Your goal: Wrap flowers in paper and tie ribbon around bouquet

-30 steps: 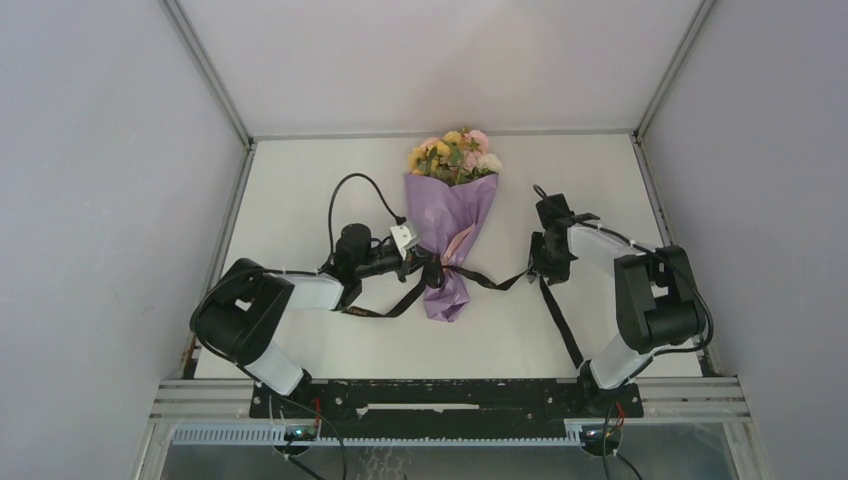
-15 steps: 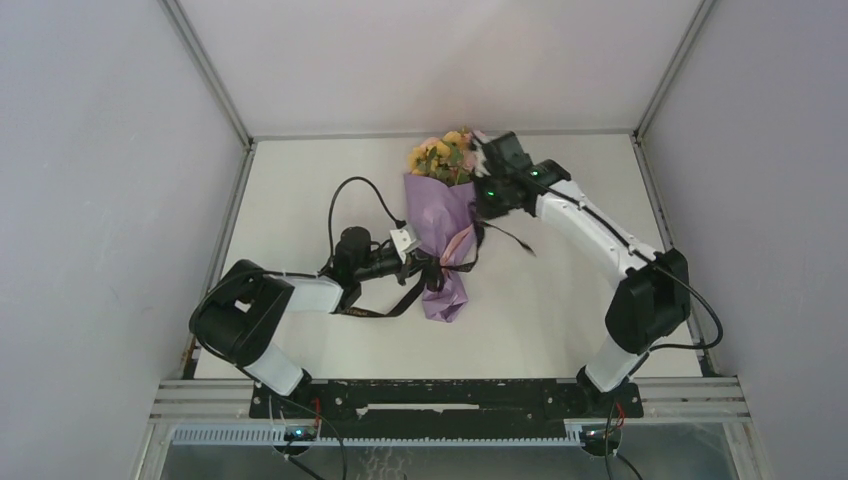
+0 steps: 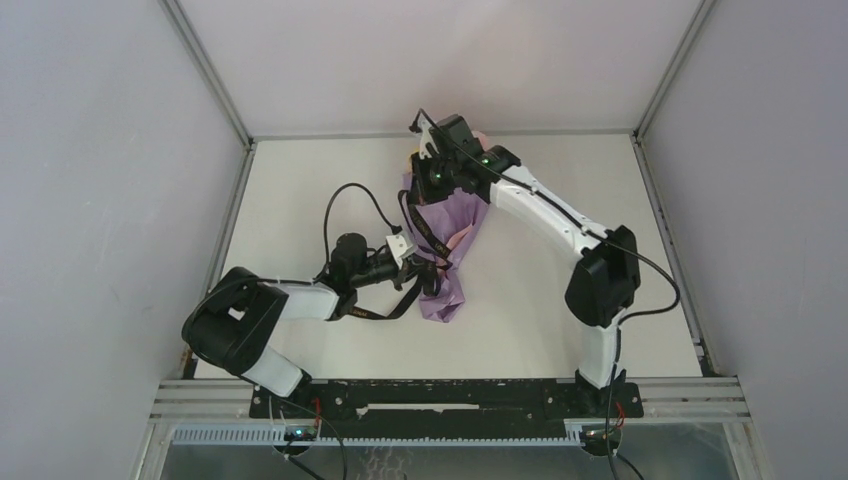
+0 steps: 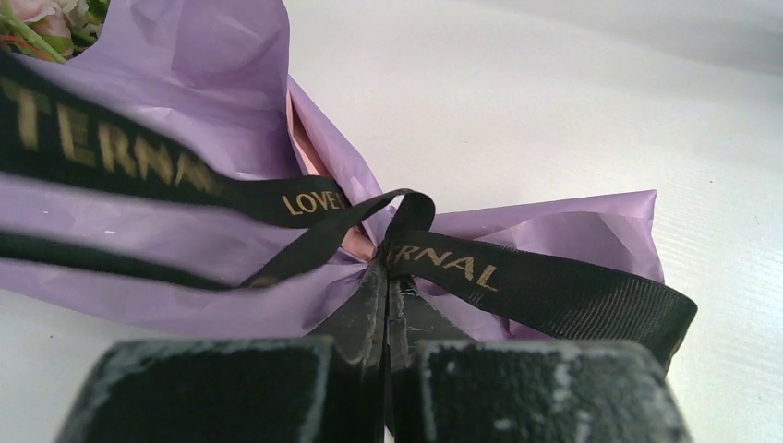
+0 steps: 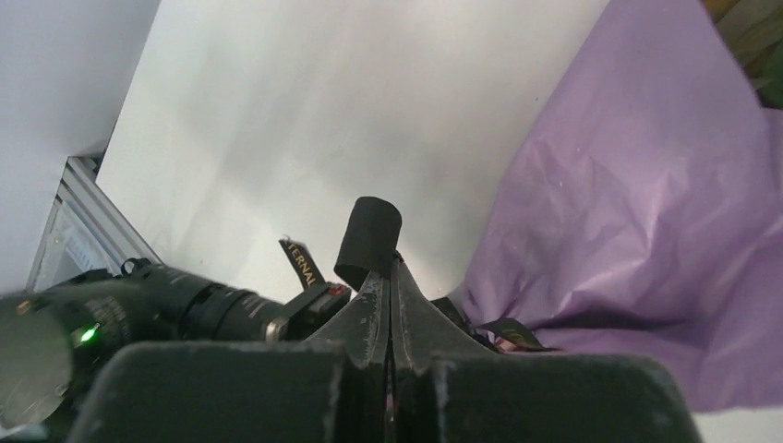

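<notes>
Pinning the ribbon (image 4: 517, 288) crossing at the bouquet (image 3: 447, 262) waist, centre frame, left gripper (image 4: 386, 275) clenches it while right gripper (image 5: 389, 272), clamped on a ribbon end, holds it upper-centre over the flowers (image 4: 37, 14), probably to cinch.

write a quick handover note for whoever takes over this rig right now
Grippers: left gripper shut on the ribbon at the waist of the bouquet; right gripper shut on another stretch of the ribbon, lifted up near the flowers.
Where: bouquet lies on the table, blooms toward the far wall.
Done: flowers wrapped in the paper; ribbon round the waist and crossed over.
Left: draw it tight and finish the tie. I cannot tell if a knot holds yet.
</notes>
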